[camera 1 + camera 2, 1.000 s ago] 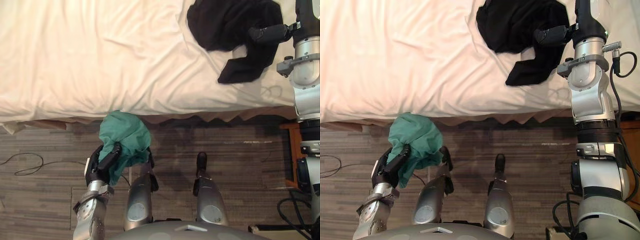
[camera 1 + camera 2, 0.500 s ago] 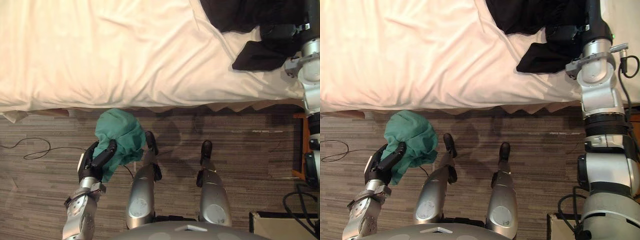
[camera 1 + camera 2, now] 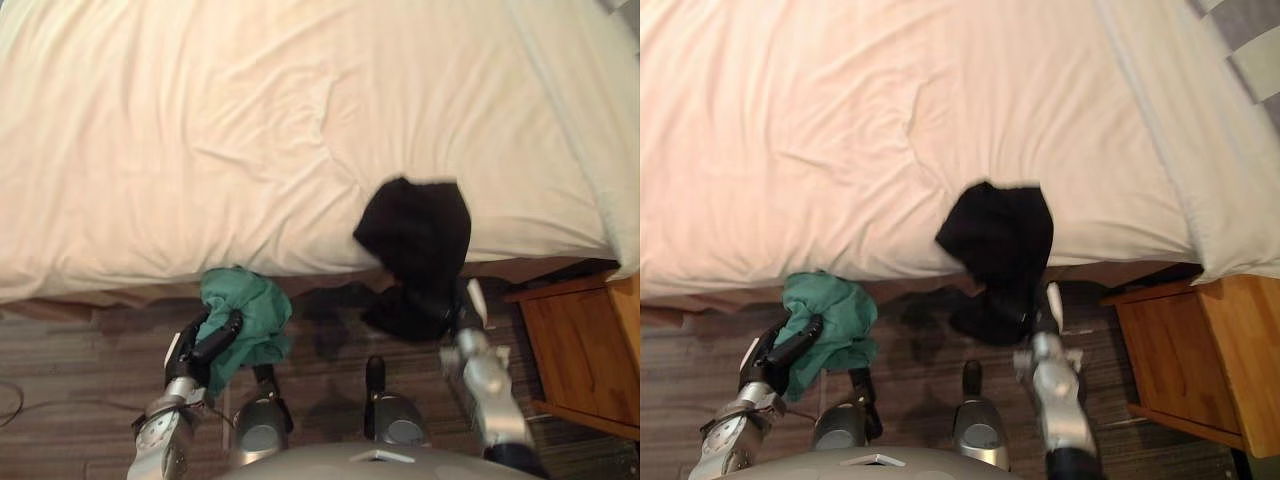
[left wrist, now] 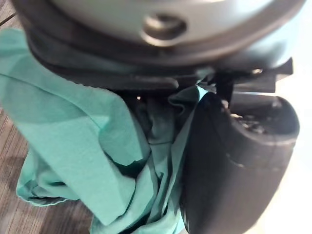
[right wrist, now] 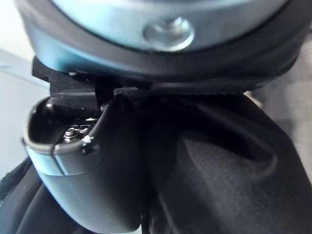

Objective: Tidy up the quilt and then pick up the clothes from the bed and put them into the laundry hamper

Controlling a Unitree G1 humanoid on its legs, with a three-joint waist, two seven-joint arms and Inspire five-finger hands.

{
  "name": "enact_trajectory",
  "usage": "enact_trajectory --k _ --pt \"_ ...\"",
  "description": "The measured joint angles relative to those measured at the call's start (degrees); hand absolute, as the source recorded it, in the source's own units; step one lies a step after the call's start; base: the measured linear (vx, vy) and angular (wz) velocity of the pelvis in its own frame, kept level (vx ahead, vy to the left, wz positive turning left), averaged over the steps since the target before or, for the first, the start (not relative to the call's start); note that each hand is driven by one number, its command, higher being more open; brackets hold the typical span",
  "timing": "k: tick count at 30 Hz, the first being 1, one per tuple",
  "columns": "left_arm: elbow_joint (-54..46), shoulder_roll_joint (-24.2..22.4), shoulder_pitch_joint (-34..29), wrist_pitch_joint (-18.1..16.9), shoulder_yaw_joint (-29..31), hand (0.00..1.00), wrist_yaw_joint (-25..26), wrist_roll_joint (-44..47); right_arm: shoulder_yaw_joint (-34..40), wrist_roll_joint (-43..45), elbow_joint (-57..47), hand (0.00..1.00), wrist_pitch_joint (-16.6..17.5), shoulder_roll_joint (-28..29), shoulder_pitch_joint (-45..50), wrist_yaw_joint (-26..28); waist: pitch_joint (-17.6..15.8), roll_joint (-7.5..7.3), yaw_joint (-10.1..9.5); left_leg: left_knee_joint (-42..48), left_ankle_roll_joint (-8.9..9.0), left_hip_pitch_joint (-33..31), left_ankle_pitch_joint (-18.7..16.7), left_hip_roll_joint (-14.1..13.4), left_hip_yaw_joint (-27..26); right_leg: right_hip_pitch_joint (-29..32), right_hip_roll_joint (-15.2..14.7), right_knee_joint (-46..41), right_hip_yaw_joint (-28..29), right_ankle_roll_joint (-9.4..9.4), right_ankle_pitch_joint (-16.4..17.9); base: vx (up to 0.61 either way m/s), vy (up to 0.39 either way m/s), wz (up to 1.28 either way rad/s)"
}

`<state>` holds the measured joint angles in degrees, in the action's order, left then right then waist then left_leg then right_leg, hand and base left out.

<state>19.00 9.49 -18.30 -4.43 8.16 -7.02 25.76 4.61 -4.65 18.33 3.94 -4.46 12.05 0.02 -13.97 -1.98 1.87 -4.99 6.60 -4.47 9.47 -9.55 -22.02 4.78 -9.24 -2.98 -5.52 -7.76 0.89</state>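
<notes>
Bedroom. Wide bed [image 3: 595,130] under a lightly creased cream quilt [image 3: 250,130]; wooden bedside cabinet [image 3: 1185,350] just beside the bed's corner; dark plank-patterned floor [image 3: 70,370] along the near edge.

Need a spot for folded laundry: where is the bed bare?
The quilt is bare left of and beyond the black garment. Crowded: its near edge, where the right hand holds that garment and the left hand holds the green garment.

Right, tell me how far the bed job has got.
Done: the quilt lies spread, lightly creased. In hand: the green garment in the left hand, the black garment in the right hand. Left: both go into the hamper.
</notes>
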Motion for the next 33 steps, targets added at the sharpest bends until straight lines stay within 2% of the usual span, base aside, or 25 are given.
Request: enact_trajectory --k 3,6,8,11,13,14,15,16,17,18,19,20,21,22,23,24,25,26,27,28,29,30,31,32,33 --pt "0.9 -3.1 0.1 0.9 -1.2 0.0 1.6 -2.3 -3.8 0.8 2.7 0.0 -2.5 1.1 7.7 2.3 1.0 0.46 0.16 0.0 0.17 3.2 -0.8 0.0 -2.0 -0.8 -0.1 -2.6 1.9 -0.05 1.6 0.03 0.001 -0.34" --pt "4.2 -4.2 -0.1 1.0 -3.5 0.0 2.1 -4.3 -4.8 0.6 4.2 0.0 -0.8 2.4 9.3 3.1 1.9 -0.14 2.14 -0.2 1.17 6.2 -2.1 0.1 -2.8 0.3 -0.3 -10.5 3.7 -0.23 6.3 -0.03 -0.017 -0.19" --pt "5.5 -5.5 -0.3 1.0 -4.3 0.0 3.0 -5.3 -5.5 0.6 5.1 0.0 -0.9 3.2 10.0 3.2 2.8 -0.63 2.34 -0.2 1.14 6.6 -2.1 -0.2 -0.5 1.2 -0.2 -15.8 4.8 -0.55 9.9 -0.05 -0.117 0.43" --pt "7.6 -9.0 -0.3 0.9 -5.1 0.0 6.3 -5.7 -7.2 0.9 4.9 0.0 -0.4 4.5 10.7 2.1 3.9 -1.16 2.86 -0.2 2.2 3.3 -0.9 -1.0 8.0 1.6 5.2 -22.8 21.0 1.99 14.0 -0.02 -0.142 1.31" --pt "7.3 -9.5 -0.3 0.9 -5.1 0.0 7.1 -5.6 -8.4 1.3 4.5 0.0 -0.6 4.4 10.8 1.8 4.5 -1.98 2.11 -0.2 2.34 1.8 -0.8 -0.8 9.8 0.6 5.1 -21.4 21.3 1.72 16.7 -0.04 -0.134 1.12" --pt "7.2 -9.6 0.5 1.1 -5.2 0.0 8.2 -5.6 -9.6 1.8 4.2 0.0 -0.7 4.2 10.5 1.2 4.8 -2.25 0.94 -0.3 2.99 0.4 -1.4 -1.4 11.1 0.1 4.3 -19.9 17.9 1.77 18.1 -0.1 -0.13 1.39" --pt "7.1 -10.1 0.7 1.1 -5.3 0.0 8.9 -5.6 -9.8 3.0 4.1 0.0 -0.8 4.0 10.5 0.7 5.2 -2.48 0.3 1.1 1.39 -1.5 -2.9 -1.0 10.7 -0.5 2.7 -18.2 14.0 2.95 17.7 -0.11 -0.094 1.48" --pt "6.7 -10.8 0.7 1.1 -5.6 0.0 9.1 -5.6 -9.8 3.5 4.0 0.0 -0.8 4.0 10.5 0.3 5.5 -1.95 -0.01 4.1 0.5 -3.1 -3.0 -0.5 10.8 -1.3 2.1 -17.2 12.1 2.99 17.3 -0.07 -0.122 1.62" --pt "3.6 -13.2 -1.6 0.8 -6.3 0.0 9.8 -5.2 -10.2 4.8 2.8 0.0 -0.7 3.4 10.9 -0.6 6.0 1.01 -1.62 7.4 -0.05 -4.3 -0.4 -0.3 12.4 -3.0 3.3 -16.1 7.8 2.28 16.5 0.0 -0.118 1.34" --pt "2.5 -13.3 -2.2 0.5 -6.8 0.0 9.9 -4.1 -11.0 5.5 2.9 0.0 -0.9 3.4 10.5 -1.0 6.0 1.21 -1.97 6.7 1.4 -5.3 1.5 0.1 14.2 -3.1 3.2 -16.1 6.1 2.26 16.5 -0.04 -0.135 1.7" --pt "-0.5 -13.6 -3.4 0.1 -7.1 0.0 10.1 -3.0 -12.5 5.6 2.3 0.0 -0.9 2.9 10.2 -1.4 6.5 2.27 -3.1 5.6 -0.23 -7.5 3.3 0.6 17.4 -3.0 3.3 -15.4 1.6 2.38 16.1 -0.05 -0.034 1.84" --pt "-2.7 -13.5 -4.0 -0.2 -7.4 0.0 10.5 -3.2 -13.2 5.5 1.7 0.0 -0.7 2.5 9.4 -1.9 6.7 3.52 -3.37 3.6 -3.91 -9.7 1.4 0.6 17.0 -4.1 3.5 -13.5 -3.8 2.85 15.3 -0.04 -0.039 2.1" --pt "-3.3 -13.5 -3.7 -0.3 -7.5 0.0 10.7 -3.4 -13.0 5.5 1.6 0.0 -0.7 2.5 9.0 -2.1 6.5 3.71 -3.1 3.9 -7.79 -11.0 -1.8 0.4 13.7 -5.3 3.4 -11.2 -6.9 3.13 13.9 0.01 -0.031 2.36" --pt "-4.9 -12.9 -3.4 -0.4 -7.3 0.0 10.8 -3.3 -12.8 5.5 1.6 0.0 -0.5 2.9 8.2 -2.8 5.7 3.12 -3.23 7.2 -10.22 -13.3 -6.8 -0.4 5.2 -7.3 1.9 -7.8 -10.9 3.93 11.5 0.03 0.013 1.89" --pt "-6.3 -12.9 -3.7 -0.6 -7.3 0.0 10.8 -3.3 -12.8 5.4 1.7 0.0 -0.5 2.7 7.6 -2.8 5.3 2.76 -3.87 11.4 -10.35 -14.4 -7.5 -1.2 0.9 -7.8 1.0 -7.6 -12.5 3.94 11.5 0.03 0.042 1.8" --pt "-7.8 -13.1 -5.5 -0.8 -7.9 0.0 10.7 -3.3 -12.2 5.4 1.5 0.0 -0.6 1.9 7.4 -2.9 5.1 4.51 -5.24 20.2 -12.44 -14.7 -6.8 -3.0 -3.4 -9.2 1.8 -8.4 -15.5 3.89 11.8 0.07 0.068 1.53" --pt "-8.2 -12.7 -7.1 -0.8 -9.3 0.0 10.6 -3.4 -11.2 5.5 1.8 0.0 -0.9 1.1 7.3 -3.0 5.4 6.68 -4.98 19.4 -9.66 -14.0 -3.2 -1.6 -1.1 -9.8 2.0 -10.8 -17.9 4.58 12.3 0.05 0.054 1.64" --pt "-8.2 -12.6 -7.1 -0.6 -10.3 0.0 10.6 -3.4 -10.5 5.6 1.9 0.0 -1.0 0.6 7.3 -3.0 5.3 7.7 -4.82 16.8 -10.77 -13.6 -1.8 -0.1 1.4 -9.3 1.8 -13.3 -18.7 4.78 12.5 -0.05 0.025 2.74" --pt "-8.4 -12.1 -5.2 -0.7 -9.7 0.0 10.2 -3.5 -9.0 5.7 2.8 0.0 -0.8 1.2 5.9 -2.6 4.8 7.48 -2.33 10.5 -14.37 -13.7 -3.6 2.8 2.7 -8.7 5.0 -3.5 -18.5 7.53 14.0 -0.09 -0.009 2.68" --pt "-7.9 -11.3 -4.1 -0.8 -9.2 0.0 10.3 -3.8 -8.4 6.2 3.2 0.0 -0.7 2.3 5.6 -2.6 3.6 5.5 -1.65 14.9 -15.61 -15.3 -6.7 3.2 0.4 -9.3 3.7 -3.5 -19.9 5.3 11.1 -0.13 -0.069 2.66" --pt "-7.0 -11.3 -3.1 -0.6 -9.3 0.0 10.7 -3.9 -8.1 6.8 4.0 0.0 -0.8 2.6 5.4 -2.8 3.3 5.47 -1.91 20.8 -15.83 -16.9 -8.8 1.4 -0.7 -9.7 3.3 -4.2 -23.4 5.39 11.0 -0.03 -0.073 1.43" --pt "-5.7 -11.3 -2.6 -0.5 -9.4 0.0 10.8 -3.9 -8.3 7.5 4.9 0.0 -1.6 2.7 5.2 -2.8 3.4 4.84 -3.13 30.4 -13.71 -16.8 -11.6 -1.8 -2.0 -10.4 2.1 -6.1 -26.8 5.5 11.1 0.01 -0.05 1.22" --pt "-4.9 -11.2 -3.6 -0.2 -10.0 0.0 11.2 -3.9 -8.5 7.4 4.3 0.0 -1.6 2.6 5.6 -3.2 3.5 4.64 -3.25 34.2 -10.12 -14.9 -14.9 -4.0 -2.4 -11.9 1.6 -6.6 -29.4 5.44 11.0 0.12 0.021 1.08" --pt "-4.8 -11.2 -4.1 0.0 -10.6 0.0 11.3 -3.9 -8.4 7.4 3.8 0.0 -1.6 2.6 5.8 -3.4 3.7 4.97 -2.99 33.8 -7.81 -13.9 -16.8 -4.5 -2.5 -12.3 1.5 -7.0 -31.0 5.42 11.0 0.15 0.087 1.39" --pt "-3.8 -10.7 -4.0 0.1 -12.3 0.0 11.6 -4.1 -8.0 7.3 4.0 0.0 -1.7 2.9 5.6 -4.3 3.4 4.57 -2.77 32.0 -6.8 -14.2 -16.6 -2.7 -1.0 -12.7 0.2 -8.5 -34.4 4.85 10.7 0.18 0.141 1.47"
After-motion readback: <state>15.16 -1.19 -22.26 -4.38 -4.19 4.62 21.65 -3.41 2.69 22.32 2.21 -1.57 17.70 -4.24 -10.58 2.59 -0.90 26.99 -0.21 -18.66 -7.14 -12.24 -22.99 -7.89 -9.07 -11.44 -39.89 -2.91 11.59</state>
